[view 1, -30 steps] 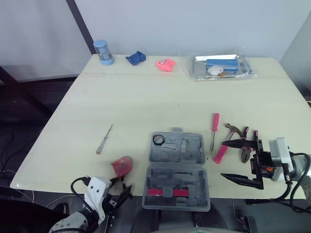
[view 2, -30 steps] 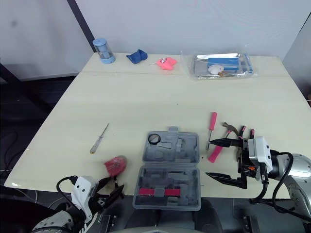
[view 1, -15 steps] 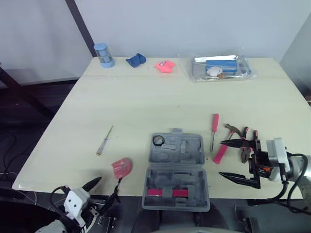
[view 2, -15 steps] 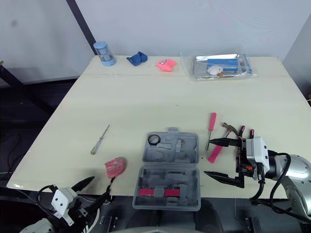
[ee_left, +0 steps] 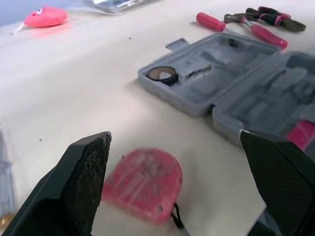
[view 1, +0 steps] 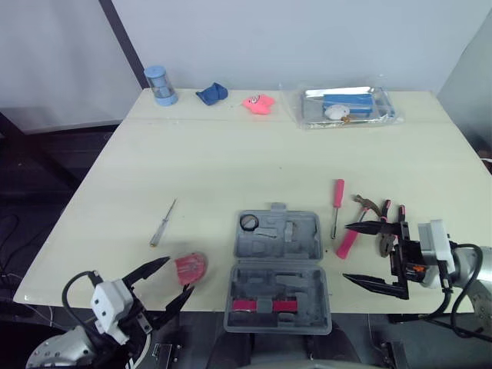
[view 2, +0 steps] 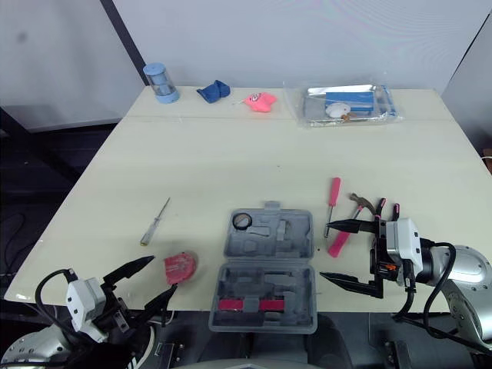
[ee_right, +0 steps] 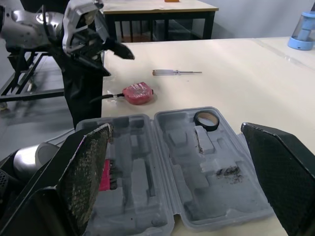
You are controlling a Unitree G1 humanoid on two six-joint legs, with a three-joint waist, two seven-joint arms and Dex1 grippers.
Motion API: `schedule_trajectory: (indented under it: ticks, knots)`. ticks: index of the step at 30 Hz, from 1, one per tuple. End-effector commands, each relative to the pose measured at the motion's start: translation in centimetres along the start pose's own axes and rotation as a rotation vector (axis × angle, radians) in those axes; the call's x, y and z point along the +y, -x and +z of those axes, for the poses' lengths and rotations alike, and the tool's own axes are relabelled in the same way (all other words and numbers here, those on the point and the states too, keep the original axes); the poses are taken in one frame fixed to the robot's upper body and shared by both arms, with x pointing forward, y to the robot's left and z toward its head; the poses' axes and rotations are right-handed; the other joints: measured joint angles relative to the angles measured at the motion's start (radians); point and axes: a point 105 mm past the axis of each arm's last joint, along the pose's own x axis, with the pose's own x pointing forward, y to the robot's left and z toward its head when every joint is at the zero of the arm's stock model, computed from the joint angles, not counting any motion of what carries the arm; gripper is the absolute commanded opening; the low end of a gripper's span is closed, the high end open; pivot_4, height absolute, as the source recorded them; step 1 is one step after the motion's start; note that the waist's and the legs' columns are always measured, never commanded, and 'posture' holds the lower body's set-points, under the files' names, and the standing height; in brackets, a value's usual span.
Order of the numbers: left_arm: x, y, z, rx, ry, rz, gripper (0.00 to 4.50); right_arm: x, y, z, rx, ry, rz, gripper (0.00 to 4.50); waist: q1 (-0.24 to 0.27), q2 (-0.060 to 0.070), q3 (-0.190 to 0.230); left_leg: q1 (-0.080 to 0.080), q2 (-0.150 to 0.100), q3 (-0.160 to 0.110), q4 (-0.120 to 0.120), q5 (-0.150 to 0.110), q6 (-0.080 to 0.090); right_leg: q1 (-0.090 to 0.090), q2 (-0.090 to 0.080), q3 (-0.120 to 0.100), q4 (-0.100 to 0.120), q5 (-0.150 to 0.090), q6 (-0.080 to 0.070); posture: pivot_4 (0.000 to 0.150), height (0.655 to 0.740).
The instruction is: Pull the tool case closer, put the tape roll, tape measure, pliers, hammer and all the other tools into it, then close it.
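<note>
Right, my left gripper (view 1: 179,275) has its jaws spread wide at the near left edge of the pale wooden table (view 1: 231,161). In the left wrist view the flat red tape measure (ee_left: 142,184) lies just ahead, between the two black fingers (ee_left: 88,167). Nothing is clamped, and I cannot tell if either tip touches it.

My right gripper (view 1: 346,253) is also wide open and empty, at the near right, with its tips pointing left toward the right side of the open grey plastic tool case (view 1: 300,240). The far finger sits just beside the pink-handled hammer (view 1: 350,241), and the pliers with pink and black handles (view 1: 387,234) are partly hidden behind it.

The case lies open near the front edge, between the two grippers. A black tape roll (view 1: 250,223) sits in the left corner of its far half, and a pink strip (view 1: 260,305) sits in its near half.

A red-handled screwdriver (view 1: 338,201) lies just beyond the hammer. A slim screwdriver (view 1: 164,223) lies alone on the left, beyond the tape measure.

Along the far edge, from left to right, are a blue cylindrical container (view 1: 159,84), a blue cloth (view 1: 211,93), a pink toy (view 1: 260,103) and a clear plastic bag (view 1: 346,106) with a blue box inside.
</note>
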Motion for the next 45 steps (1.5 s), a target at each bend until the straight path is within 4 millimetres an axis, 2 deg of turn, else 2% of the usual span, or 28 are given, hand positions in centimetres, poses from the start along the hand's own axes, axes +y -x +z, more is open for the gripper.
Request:
schedule_trajectory:
  ticks: [1, 9, 14, 19, 34, 38, 45]
  knots:
    - [1.4, -0.8, 1.2, 0.032, -0.015, -0.038, 4.46, -0.3, 0.3, 0.9, -0.015, 0.044, -0.011, 4.50, 0.001, 0.000, 0.000, 0.000, 0.000, 0.000, 0.000, 0.000, 0.000, 0.000, 0.000, 0.000, 0.000, 0.000, 0.000, 0.150, 0.7400]
    - [3.1, -3.2, 2.2, 0.110, -0.055, -0.209, 4.46, -0.4, 0.0, 1.0, -0.018, 0.049, 0.003, 4.50, -0.004, -0.001, 0.002, 0.000, 0.000, -0.001, 0.000, 0.000, 0.000, 0.000, 0.000, -0.001, 0.000, 0.000, 0.000, 0.150, 0.7400]
    - [2.9, -3.3, 2.1, 0.153, -0.079, -0.330, 4.46, -0.3, -0.2, 1.0, -0.016, 0.052, 0.011, 4.50, -0.006, -0.001, 0.003, 0.000, 0.000, -0.001, 0.000, 0.000, 0.000, 0.000, 0.000, -0.001, 0.000, 0.000, 0.000, 0.150, 0.7400]
    - [3.4, -3.1, 1.6, 0.187, -0.111, -0.368, 4.46, -0.3, -0.3, 1.0, -0.016, 0.055, 0.011, 4.50, -0.005, -0.001, 0.004, 0.000, 0.000, -0.001, 0.000, 0.000, 0.000, 0.000, 0.000, -0.001, 0.000, 0.000, 0.000, 0.150, 0.7400]
    - [3.7, -1.8, -0.7, 0.274, -0.094, -0.308, 4.46, -0.5, -0.2, 1.1, -0.017, 0.062, 0.002, 4.50, -0.004, -0.001, 0.004, -0.001, 0.000, -0.001, 0.000, 0.000, 0.000, 0.000, 0.000, -0.001, 0.000, 0.000, 0.000, 0.150, 0.7400]
    - [4.3, -1.9, -1.3, 0.298, -0.090, -0.268, 4.46, -0.5, -0.1, 1.0, -0.016, 0.062, 0.003, 4.50, -0.004, -0.001, 0.004, 0.000, 0.000, -0.001, 0.000, 0.000, 0.000, 0.000, 0.000, -0.001, 0.000, 0.000, 0.000, 0.150, 0.7400]
    - [4.1, -2.0, -2.7, 0.348, -0.083, -0.282, 4.46, -0.6, 0.0, 1.1, -0.015, 0.064, 0.002, 4.50, -0.004, -0.001, 0.004, 0.000, 0.000, -0.001, 0.000, 0.000, 0.000, 0.000, 0.000, -0.001, 0.000, 0.000, 0.000, 0.150, 0.7400]
